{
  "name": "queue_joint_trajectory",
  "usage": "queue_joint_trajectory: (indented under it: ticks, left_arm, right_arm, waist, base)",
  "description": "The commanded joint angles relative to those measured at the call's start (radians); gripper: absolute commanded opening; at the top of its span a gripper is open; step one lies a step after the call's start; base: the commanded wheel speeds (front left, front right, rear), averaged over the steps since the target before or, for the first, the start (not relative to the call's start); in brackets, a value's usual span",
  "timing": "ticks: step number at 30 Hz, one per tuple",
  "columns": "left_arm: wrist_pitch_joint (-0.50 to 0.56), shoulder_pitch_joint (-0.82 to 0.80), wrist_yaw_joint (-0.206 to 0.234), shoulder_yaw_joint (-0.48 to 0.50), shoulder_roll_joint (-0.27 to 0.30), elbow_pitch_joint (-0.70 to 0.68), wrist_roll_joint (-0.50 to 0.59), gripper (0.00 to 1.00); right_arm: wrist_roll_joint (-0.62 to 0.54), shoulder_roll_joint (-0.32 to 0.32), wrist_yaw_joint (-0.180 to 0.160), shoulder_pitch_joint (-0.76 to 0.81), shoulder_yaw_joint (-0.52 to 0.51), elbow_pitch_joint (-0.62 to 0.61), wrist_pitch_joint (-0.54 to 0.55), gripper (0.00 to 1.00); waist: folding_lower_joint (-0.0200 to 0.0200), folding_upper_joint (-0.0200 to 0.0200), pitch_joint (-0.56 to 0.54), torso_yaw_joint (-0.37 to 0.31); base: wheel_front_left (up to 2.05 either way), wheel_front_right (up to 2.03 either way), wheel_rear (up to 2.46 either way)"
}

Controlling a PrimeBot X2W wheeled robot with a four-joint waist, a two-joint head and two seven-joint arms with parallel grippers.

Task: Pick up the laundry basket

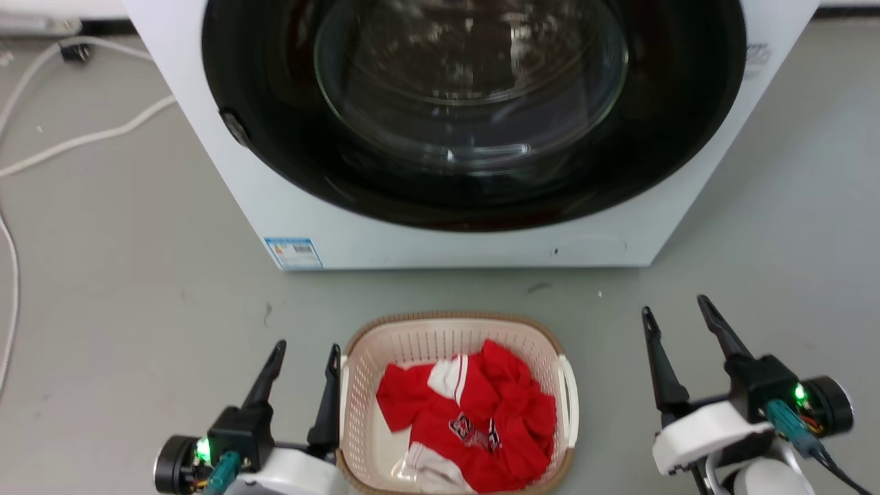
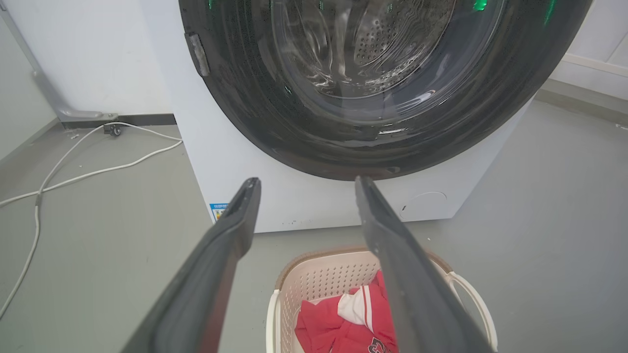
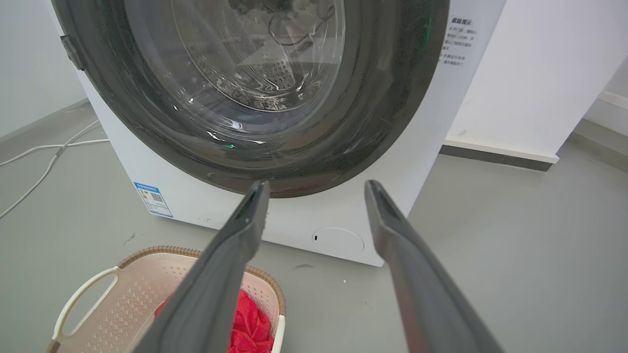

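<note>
washer (image 1: 471, 117): white front-loader, dark round door, fills top centre of head view; not part of the job.
floor (image 1: 124, 289): grey, white cable (image 1: 82, 137) at upper left.
laundry basket (image 1: 426, 342): bottom centre of head view, sitting flat on the floor in front of the washer, between the two grippers. Not lifted, so the pick-up itself is all still to do.
red garment (image 1: 481, 419): red and white, crumpled inside the basket, low enough to leave the rim clear.
right gripper (image 1: 674, 305): lower right of head view, fingers spread wide, empty, well apart from the basket's right handle (image 1: 569, 399). Looks like it has to close in on that side yet.
left gripper (image 1: 308, 346): lower left of head view, fingers spread wide, empty. Its inner finger is just beside the basket's left handle (image 1: 343, 395); touching or not, cannot tell.
progress: approach stage only, judging by this. Left side nearly placed, right side not, nothing gripped. Remaining: get both handles or the rim, clamp, raise level so the garment stays in.
</note>
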Motion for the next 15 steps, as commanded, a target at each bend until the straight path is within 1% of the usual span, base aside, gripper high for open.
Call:
queue_joint_trajectory:
  ticks: [1,6,8,15]
  left_arm:
    - [-0.002,-0.036,0.003,0.01,-0.001,0.016,0.002,1.0]
    - [-0.003,-0.125,-0.013,0.051,0.008,0.088,0.005,1.0]
    - [-0.003,-0.162,-0.021,0.058,0.024,0.134,0.012,1.0]
    - [-0.002,-0.321,-0.046,0.044,0.079,0.355,0.005,1.0]
  right_arm:
    - [-0.009,-0.002,0.0,-0.037,0.011,0.014,0.002,1.0]
    - [-0.009,-0.001,0.0,-0.114,0.04,0.063,0.016,1.0]
    - [0.025,-0.002,0.0,-0.145,0.044,0.095,0.03,1.0]
    - [0.06,-0.001,0.0,-0.268,0.061,0.24,0.081,1.0]
  waist:
    - [0.0,0.0,0.097,-0.015]
    - [0.0,0.0,0.223,-0.032]
    - [0.0,0.0,0.268,-0.039]
    - [0.0,0.0,0.399,-0.05]
  base:
    - [0.0,0.0,0.0]
    - [0.0,0.0,0.0]
    - [0.0,0.0,0.0]
    - [0.0,0.0,0.0]
